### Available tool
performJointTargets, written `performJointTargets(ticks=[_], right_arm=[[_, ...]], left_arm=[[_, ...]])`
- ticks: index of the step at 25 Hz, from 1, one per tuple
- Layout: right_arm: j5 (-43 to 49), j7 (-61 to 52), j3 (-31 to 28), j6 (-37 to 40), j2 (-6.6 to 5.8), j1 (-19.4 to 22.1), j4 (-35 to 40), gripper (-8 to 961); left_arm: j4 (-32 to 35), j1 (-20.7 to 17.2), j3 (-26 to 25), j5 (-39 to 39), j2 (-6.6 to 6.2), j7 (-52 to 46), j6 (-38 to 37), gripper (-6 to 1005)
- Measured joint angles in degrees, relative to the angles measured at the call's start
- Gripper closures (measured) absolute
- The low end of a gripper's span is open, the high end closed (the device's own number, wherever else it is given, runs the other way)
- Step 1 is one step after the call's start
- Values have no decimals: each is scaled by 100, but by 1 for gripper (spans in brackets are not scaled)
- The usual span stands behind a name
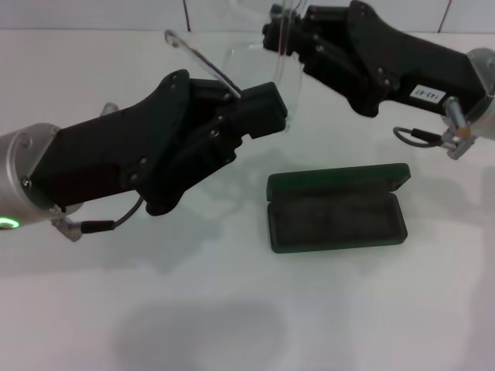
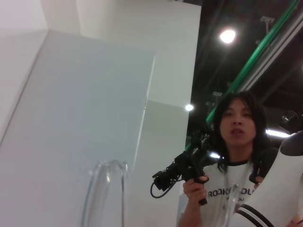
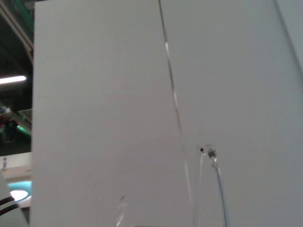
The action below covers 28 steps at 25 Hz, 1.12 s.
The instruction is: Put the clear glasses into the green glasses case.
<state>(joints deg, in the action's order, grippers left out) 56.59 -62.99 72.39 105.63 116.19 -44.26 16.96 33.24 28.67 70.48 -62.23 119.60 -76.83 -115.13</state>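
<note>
Both arms hold the clear glasses (image 1: 249, 65) in the air above the back of the white table. My left gripper (image 1: 261, 108) is shut on one thin clear arm, which juts up and to the left. My right gripper (image 1: 278, 35) is shut on the other end by the lens. The green glasses case (image 1: 338, 180) lies open and empty on the table below and to the right of the glasses, lid toward the back. A curved piece of the clear glasses (image 2: 106, 189) appears in the left wrist view, and a hinge of the clear glasses (image 3: 211, 152) in the right wrist view.
The white table (image 1: 232, 309) carries only the case. A white tiled wall (image 1: 116, 14) runs along the back edge. In the left wrist view a person (image 2: 234, 156) stands beyond the table holding a black device.
</note>
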Motion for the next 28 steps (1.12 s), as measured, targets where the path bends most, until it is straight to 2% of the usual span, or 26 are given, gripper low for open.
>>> performJointTargets(ticks=[14,20,28], right_arm=[[-32,40,61,-103,0,60,-3,880],[-7,42,373,-275,0,27,6,880],[-2,41,472,-345,0,-21,9,880]], left_arm=[[-2,-34,-31,10,-16,20,5,949],[-14,-66,-162,10,-10,44,13,949],[-217,18,-290,2,-12,-4,205,949]])
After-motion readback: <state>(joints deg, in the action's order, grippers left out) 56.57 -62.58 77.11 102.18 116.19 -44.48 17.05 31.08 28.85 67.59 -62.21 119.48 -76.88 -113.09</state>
